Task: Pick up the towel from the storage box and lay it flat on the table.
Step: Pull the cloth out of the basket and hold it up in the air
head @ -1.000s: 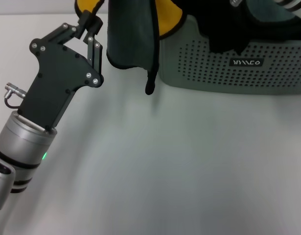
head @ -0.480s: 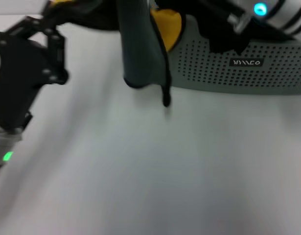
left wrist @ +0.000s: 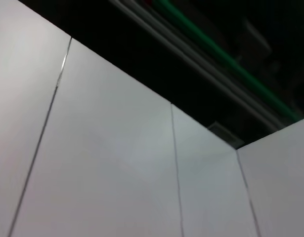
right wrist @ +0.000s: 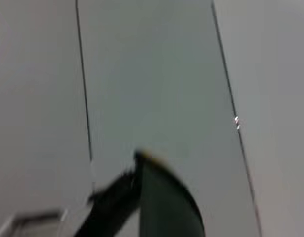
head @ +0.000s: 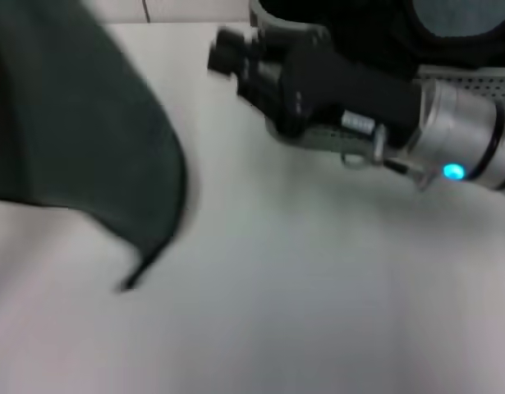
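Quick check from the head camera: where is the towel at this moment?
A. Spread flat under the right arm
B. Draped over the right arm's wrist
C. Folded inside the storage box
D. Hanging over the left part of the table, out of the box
D: in the head view the towel hangs as a dark sheet on the left over the table, clear of the storage box behind the right gripper.

This looks like a robotics lab or test bay, not a home. The work lies on a plain white surface (head: pixel 301 295) with no mark or clutter. Both wrist views show bare pale wall panels (left wrist: pixel 107 163) split by thin dark seams. In the left wrist view, a dark overhead area toward 1 o'clock holds a green rail (left wrist: pixel 226 57) and pale bars, like a frame.
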